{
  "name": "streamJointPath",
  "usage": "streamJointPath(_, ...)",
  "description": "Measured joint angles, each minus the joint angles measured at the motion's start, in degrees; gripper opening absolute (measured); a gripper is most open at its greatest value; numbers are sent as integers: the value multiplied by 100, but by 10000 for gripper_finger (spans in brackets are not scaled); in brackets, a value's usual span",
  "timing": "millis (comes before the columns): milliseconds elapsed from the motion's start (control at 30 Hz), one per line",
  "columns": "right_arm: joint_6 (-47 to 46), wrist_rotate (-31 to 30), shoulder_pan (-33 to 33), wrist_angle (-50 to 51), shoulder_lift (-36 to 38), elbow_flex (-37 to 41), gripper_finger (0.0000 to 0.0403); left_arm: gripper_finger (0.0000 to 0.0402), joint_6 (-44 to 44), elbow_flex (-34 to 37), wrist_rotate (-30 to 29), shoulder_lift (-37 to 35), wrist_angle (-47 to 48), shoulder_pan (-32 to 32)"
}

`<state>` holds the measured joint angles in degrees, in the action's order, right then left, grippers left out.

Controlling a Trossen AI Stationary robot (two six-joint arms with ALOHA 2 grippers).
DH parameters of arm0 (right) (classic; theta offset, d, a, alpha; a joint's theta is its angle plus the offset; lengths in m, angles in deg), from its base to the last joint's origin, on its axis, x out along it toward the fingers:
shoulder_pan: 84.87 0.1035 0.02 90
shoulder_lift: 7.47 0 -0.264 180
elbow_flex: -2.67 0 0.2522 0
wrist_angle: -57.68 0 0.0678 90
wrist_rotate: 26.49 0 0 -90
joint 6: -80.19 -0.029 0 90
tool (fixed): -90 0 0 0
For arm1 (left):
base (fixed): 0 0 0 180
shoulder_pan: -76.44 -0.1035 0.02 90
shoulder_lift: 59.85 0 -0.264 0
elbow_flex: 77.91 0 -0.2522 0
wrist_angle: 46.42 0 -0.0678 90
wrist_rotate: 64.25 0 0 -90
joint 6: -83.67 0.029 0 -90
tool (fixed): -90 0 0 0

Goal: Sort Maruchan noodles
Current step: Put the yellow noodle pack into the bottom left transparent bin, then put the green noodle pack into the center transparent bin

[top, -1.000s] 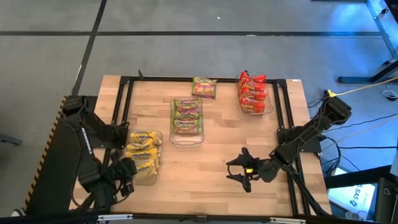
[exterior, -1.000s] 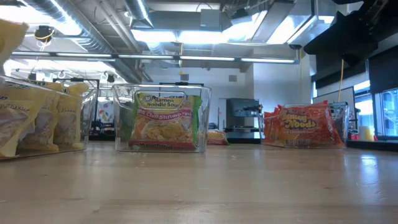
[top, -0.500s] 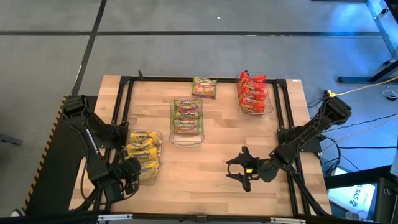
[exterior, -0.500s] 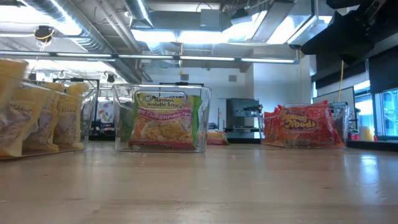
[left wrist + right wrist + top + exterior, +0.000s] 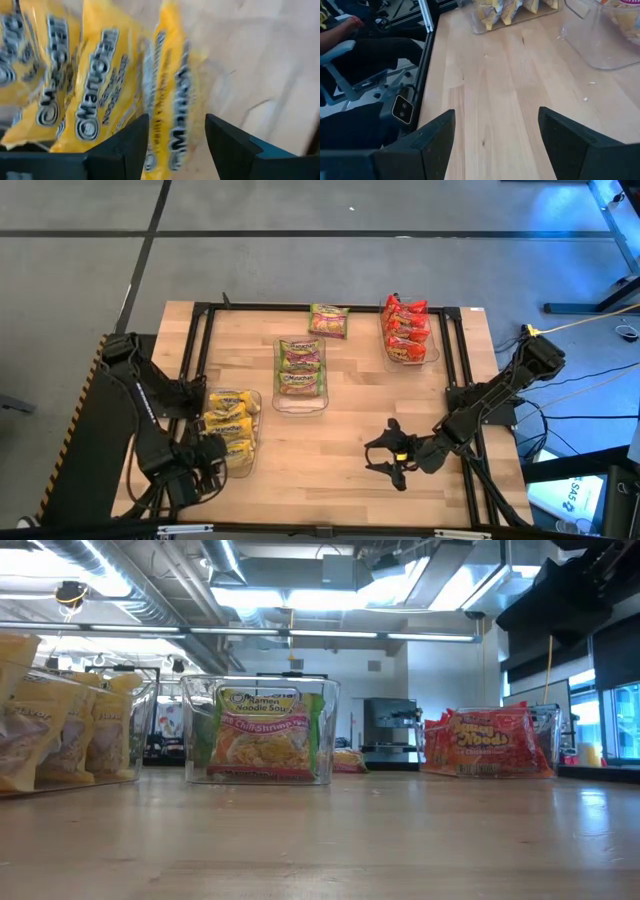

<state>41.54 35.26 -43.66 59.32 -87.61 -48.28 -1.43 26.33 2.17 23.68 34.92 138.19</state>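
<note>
Barely moved since a second ago: left gripper [image 5: 205, 463], still at near end of clear plastic bin [image 5: 252, 399] of yellow crinkly Maruchan packets [image 5: 228, 423]. Jaws spread, nearest yellow packet [image 5: 167, 100] standing between. Right gripper [image 5: 385, 453] parked over bare wooden tabletop [image 5: 340, 440], jaws wide, empty.

Mid-table: clear bin of green packets [image 5: 299, 365]. Far right: bin of red packets [image 5: 406, 330]. Far edge: single green packet [image 5: 328, 320] lying loose on wood, outside any bin.

Judged step: release of yellow packet done. Next likely: fetch stray green packet, long reach, flat pinch needed.
</note>
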Motion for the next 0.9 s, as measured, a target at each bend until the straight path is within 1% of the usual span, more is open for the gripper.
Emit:
streamJointPath(67,0,-9,0,-6,0,0,257,187,22,-177,-259,0,85,-15)
streamJointPath(100,0,-45,0,-5,0,0,257,187,24,-245,-487,0,99,-31)
streamJointPath(167,10,-164,-10,-3,0,0,257,187,22,-339,-1143,-1,42,-50)
streamJointPath(300,58,-313,-216,16,0,0,257,188,48,-275,-2495,2,-578,-146)
streamJointPath(433,-61,1,-713,220,0,0,250,188,517,-133,-3131,74,-1183,-488)
streamJointPath(533,201,78,-1117,306,0,-28,227,188,1112,-110,-3263,187,-1639,-775)
streamJointPath(667,985,90,-1733,820,0,-326,180,188,2108,-107,-3283,347,-2334,-1215)
streamJointPath(767,1620,85,-2307,1315,0,-577,141,188,2864,-105,-3072,459,-2811,-1508)
streamJointPath(900,2530,106,-3157,1438,0,-790,90,188,3740,-105,-3035,616,-3265,-1776)
